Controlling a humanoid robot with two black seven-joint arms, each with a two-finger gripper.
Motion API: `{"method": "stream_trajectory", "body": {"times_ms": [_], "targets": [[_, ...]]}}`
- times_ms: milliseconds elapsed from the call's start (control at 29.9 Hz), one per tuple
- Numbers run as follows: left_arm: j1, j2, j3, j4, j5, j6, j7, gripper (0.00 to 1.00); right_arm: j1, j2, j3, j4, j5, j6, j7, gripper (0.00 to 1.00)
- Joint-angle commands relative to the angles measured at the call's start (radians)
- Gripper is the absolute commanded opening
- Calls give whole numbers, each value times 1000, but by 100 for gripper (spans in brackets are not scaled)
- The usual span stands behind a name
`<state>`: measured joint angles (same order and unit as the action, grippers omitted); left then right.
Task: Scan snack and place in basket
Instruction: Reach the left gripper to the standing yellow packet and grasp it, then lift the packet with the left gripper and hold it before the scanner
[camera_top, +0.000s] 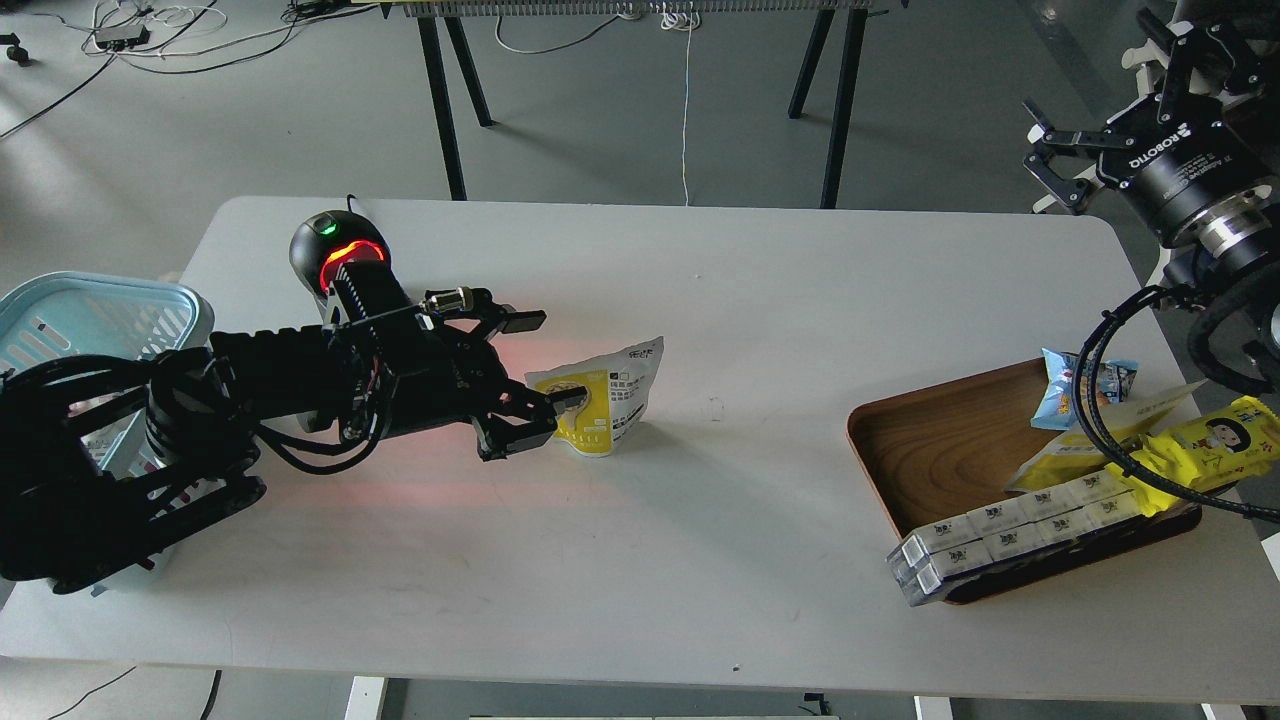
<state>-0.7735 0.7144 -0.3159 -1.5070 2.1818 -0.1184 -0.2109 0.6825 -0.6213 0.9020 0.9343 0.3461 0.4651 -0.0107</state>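
White table (700, 520) carrying everything. Standing upright near its middle, snack (612, 398), at about 3 o'clock from glowing red scanner (340, 262). Reaching from 9 o'clock, left gripper (548, 362) spread wide, lower finger lying across snack's left face, upper finger apart from it. Sitting at far 9 o'clock edge, basket (110, 310). Hanging above 2 o'clock corner, right gripper (1050, 165), fingers spread. Resting at 3 o'clock, wooden tray (940, 450).

Robot lab, loose floor cables (150, 30), trestle legs (445, 100)
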Motion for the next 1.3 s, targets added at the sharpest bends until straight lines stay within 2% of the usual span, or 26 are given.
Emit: {"method": "stream_trajectory", "body": {"times_ms": [0, 100, 167, 301, 367, 735, 868, 1102, 1269], "targets": [[0, -13, 1, 24, 0, 2, -2, 51, 0, -1, 3, 0, -1, 0, 0, 100], [2, -16, 1, 31, 0, 0, 1, 32, 0, -1, 5, 0, -1, 0, 0, 100], [6, -18, 0, 33, 0, 0, 2, 26, 0, -1, 6, 0, 1, 0, 0, 100], [19, -19, 0, 42, 0, 0, 2, 4, -1, -1, 5, 0, -1, 0, 0, 100], [29, -19, 0, 42, 0, 0, 2, 1, -1, -1, 3, 0, -1, 0, 0, 100], [63, -9, -26, 42, 0, 86, 1, 0, 0, -1, 2, 0, -1, -2, 0, 100], [63, 13, -75, 31, 0, 111, -8, 0, 0, -1, 2, 0, -1, -2, 0, 100], [59, 161, -117, -82, 0, 94, -25, 0, 2, -1, 5, 0, 1, -17, 0, 100], [62, 324, -106, -222, 0, 10, -25, 0, 5, -1, 5, 0, 1, -17, 0, 100]]}}
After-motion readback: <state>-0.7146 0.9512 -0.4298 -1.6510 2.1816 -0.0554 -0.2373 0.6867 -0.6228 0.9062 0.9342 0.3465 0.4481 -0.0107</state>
